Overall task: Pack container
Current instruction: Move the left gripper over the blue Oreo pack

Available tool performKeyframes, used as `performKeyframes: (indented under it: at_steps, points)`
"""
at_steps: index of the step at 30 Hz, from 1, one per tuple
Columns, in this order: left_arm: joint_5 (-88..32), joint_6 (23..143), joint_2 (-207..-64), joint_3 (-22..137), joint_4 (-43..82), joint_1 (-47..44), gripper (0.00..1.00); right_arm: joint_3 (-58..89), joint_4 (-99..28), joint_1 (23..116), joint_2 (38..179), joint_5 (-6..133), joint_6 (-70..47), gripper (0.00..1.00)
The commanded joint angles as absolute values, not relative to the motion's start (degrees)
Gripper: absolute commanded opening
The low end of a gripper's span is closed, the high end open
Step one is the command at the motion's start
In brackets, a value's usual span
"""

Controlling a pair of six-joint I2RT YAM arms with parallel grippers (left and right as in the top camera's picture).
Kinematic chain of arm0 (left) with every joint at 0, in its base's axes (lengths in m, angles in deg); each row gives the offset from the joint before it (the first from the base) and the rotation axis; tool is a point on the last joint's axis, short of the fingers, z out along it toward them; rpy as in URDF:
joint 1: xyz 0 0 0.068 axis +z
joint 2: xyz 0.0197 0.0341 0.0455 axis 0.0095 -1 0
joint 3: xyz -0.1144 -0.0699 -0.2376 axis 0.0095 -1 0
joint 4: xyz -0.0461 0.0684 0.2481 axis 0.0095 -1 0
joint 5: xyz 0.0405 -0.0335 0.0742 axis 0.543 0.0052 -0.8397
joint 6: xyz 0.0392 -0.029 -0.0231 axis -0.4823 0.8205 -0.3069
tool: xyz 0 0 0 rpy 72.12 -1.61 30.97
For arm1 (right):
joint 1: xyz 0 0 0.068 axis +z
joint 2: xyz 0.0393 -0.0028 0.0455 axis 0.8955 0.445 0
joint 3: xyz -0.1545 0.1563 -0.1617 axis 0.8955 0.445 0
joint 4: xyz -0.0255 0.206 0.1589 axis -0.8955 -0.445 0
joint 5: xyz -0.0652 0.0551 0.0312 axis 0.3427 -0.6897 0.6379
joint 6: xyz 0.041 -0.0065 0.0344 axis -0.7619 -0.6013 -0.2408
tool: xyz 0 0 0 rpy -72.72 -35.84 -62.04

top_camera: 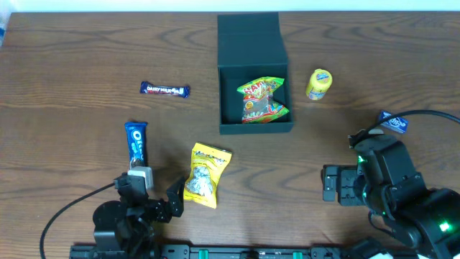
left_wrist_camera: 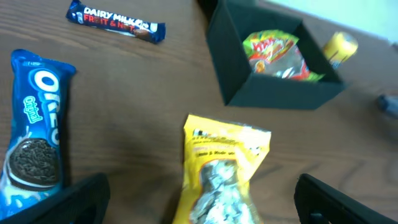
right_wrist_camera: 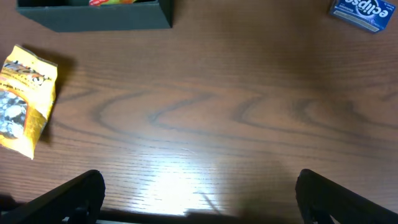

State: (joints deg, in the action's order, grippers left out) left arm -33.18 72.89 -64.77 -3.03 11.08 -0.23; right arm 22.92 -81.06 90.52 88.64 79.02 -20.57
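The left end effector (top_camera: 154,193) stands wide and empty at the near-left edge of the tabletop (top_camera: 72,57). In the left wrist view the yellow snack packet (top_camera: 206,175) lies just ahead, between its two fingers. The step in hand is probably picking up that packet.

To do it well, the arm should come down with the fingers on either side of the packet's narrow width. It should close on the full middle, not on the crimped end, because the foil looks slippery and likely to crumple. The load then has to rise clear of the front wall of the container (top_camera: 255,128). It is best released into the free left part, beside the colourful packet (top_camera: 263,100) already inside.

The container is a dark green box at the centre-back of the tabletop. Its lid flap (top_camera: 248,39) stands open behind it.

The right end effector (top_camera: 329,184) is also wide and holds nothing, hovering over bare wood at the near right.

Reading the labels from the left:
- The blue packet (top_camera: 136,142), just beside the left arm, says "OREO" and shows a biscuit.
- The dark blue bar (top_camera: 164,90) behind it reads "DAIRY MILK", with "FRUIT &" beneath.
- The print on the yellow snack packet is too blurred to read.
- The packet in the box carries red lettering that I cannot make out.
- To the right of the box lies a small yellow canister (top_camera: 318,83) whose label is illegible.
- At the far right, a small blue box (right_wrist_camera: 364,12) reads "eclipse".
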Motion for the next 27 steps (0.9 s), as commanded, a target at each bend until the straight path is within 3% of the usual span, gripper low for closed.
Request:
performKeyframes:
  at_steps: [1, 11, 16, 21, 27]
  points:
    - [-34.5, 76.3, -66.9, 1.5, 12.0, 0.1, 0.96, 23.2, -81.1, 91.0, 88.4, 79.0, -21.2, 0.99]
    - [-34.7, 75.4, -97.5, 25.6, 8.8, 0.1, 0.96, 23.2, -81.2, 91.0, 88.4, 79.0, -21.2, 0.99]
    - [-37.0, 71.6, -113.7, 43.2, -8.6, 0.1, 0.96, 23.2, -81.1, 91.0, 88.4, 79.0, -21.2, 0.99]
    - [-49.1, 68.3, -123.7, 54.1, -24.0, 0.1, 0.96, 23.2, -81.1, 91.0, 88.4, 79.0, -21.2, 0.99]
    - [-56.1, 65.2, -130.0, 56.8, -31.6, 0.1, 0.95, 23.2, -81.1, 91.0, 88.4, 79.0, -21.2, 0.99]
